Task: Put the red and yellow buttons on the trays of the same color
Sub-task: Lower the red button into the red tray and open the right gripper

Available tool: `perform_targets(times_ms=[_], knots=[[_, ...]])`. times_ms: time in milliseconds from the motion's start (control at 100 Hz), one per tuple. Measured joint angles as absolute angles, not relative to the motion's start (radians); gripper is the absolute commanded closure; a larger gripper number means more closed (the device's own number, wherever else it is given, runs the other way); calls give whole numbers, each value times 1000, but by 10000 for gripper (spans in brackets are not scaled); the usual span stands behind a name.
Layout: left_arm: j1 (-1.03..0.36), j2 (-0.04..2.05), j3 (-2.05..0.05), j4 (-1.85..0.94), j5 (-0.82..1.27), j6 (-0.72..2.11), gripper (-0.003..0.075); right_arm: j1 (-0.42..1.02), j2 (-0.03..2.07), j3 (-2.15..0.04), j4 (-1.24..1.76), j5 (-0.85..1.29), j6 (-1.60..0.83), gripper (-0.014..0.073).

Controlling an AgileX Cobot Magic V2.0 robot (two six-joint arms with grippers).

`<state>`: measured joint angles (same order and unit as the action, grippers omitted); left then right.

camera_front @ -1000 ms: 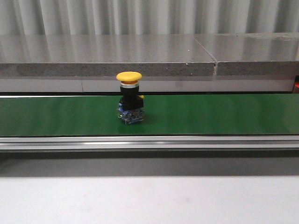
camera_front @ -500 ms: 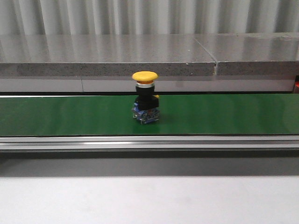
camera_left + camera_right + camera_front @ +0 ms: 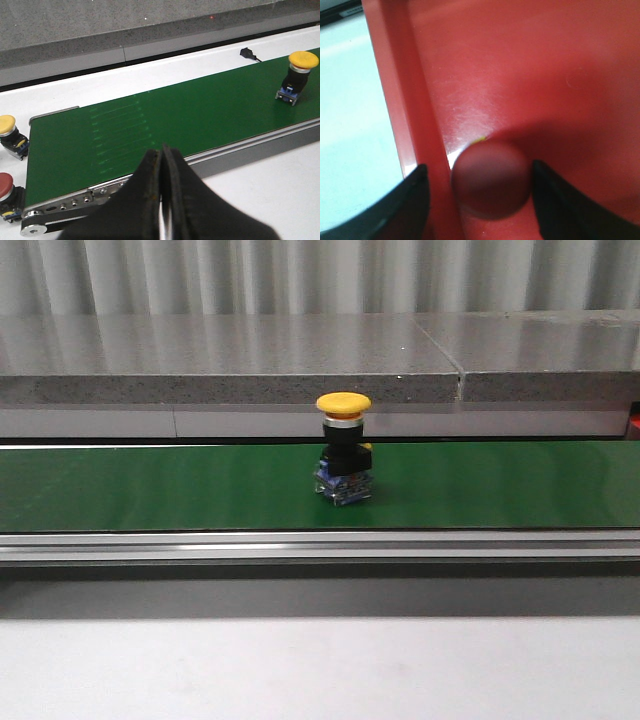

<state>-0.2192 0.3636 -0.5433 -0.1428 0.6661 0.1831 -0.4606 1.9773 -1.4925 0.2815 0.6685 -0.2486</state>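
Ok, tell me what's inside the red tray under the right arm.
One red button sits on the red tray floor, beside the wall, between the right gripper's open jaws. It is blurred; its body and the tray beyond the frame are hidden.

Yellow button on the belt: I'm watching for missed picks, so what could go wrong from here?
The yellow button has slid right along the green belt over the last second, while the left gripper sits shut near the other end, so it may ride past. The right gripper is busy over the red tray, its fingers either side of a red button beside the tray wall, which it could knock.
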Motion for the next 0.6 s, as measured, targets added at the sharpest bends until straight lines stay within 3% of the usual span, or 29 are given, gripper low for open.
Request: perform_targets(times_ms=[220, 600], knots=[[-219, 364, -543, -143, 666, 183, 741, -461, 1951, -1485, 283, 653, -249, 70], [-219, 364, -543, -143, 666, 183, 741, -454, 1732, -1315, 287, 628, -249, 70]])
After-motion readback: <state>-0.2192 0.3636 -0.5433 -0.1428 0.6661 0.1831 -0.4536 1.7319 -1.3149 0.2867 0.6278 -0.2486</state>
